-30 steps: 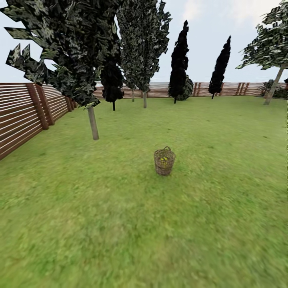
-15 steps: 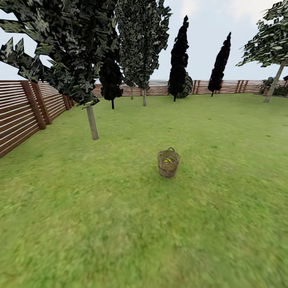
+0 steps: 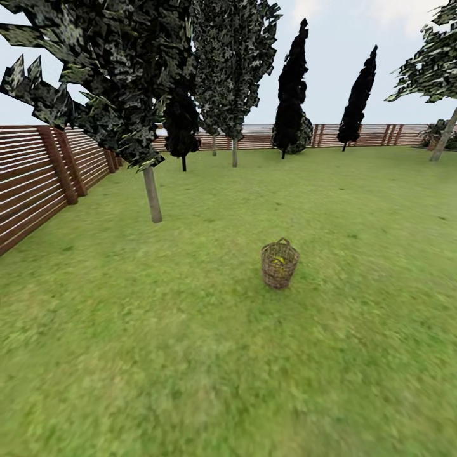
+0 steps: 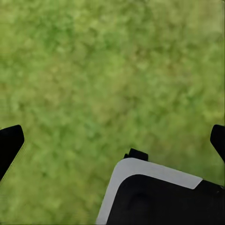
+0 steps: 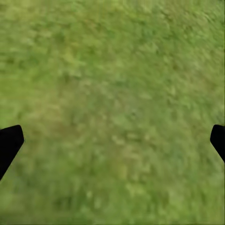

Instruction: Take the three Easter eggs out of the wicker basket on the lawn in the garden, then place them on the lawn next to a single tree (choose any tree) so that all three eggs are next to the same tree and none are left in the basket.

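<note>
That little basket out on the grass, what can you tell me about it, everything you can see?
The wicker basket is a round, bucket-shaped thing of brown woven twigs, with an open weave and a small looped handle at its rim. It stands upright on the lawn, alone in the open, some way out from the nearest thin-trunked tree. Nothing touches it but the grass. Something yellow shows inside near the top, too small to count or make out.
</note>
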You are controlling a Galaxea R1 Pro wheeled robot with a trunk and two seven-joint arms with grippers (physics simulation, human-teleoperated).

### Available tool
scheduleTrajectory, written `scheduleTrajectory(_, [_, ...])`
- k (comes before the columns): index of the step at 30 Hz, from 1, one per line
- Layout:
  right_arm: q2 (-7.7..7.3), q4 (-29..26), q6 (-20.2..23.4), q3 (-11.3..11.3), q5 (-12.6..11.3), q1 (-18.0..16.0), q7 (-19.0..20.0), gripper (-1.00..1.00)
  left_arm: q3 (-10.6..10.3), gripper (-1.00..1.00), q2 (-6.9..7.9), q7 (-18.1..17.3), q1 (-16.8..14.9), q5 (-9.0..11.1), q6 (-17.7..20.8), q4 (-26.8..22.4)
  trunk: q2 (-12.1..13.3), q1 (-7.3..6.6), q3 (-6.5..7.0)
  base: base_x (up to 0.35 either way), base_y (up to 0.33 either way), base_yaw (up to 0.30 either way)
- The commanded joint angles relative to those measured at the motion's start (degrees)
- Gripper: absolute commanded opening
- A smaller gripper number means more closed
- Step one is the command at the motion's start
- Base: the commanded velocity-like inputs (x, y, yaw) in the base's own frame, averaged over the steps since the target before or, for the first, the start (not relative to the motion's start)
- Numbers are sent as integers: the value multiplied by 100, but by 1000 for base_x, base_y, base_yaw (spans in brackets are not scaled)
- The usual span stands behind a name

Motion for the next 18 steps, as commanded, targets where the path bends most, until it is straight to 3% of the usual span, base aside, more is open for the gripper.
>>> scheduleTrajectory(1, [-2,3,-18,4,-5,-3,-8,100,19,100,-2,7,0,-17,-6,-5,38,-19,13,296,180,7])
scheduleTrajectory(4, [-5,1,-25,4,-3,-3,-8,100,19,100,-2,7,0,-17,-6,-5,158,-85,66,303,133,3])
scheduleTrajectory(18, [-6,3,-18,4,-5,-3,-8,100,19,100,-2,8,0,-23,-6,-5,158,-85,66,331,5,0])
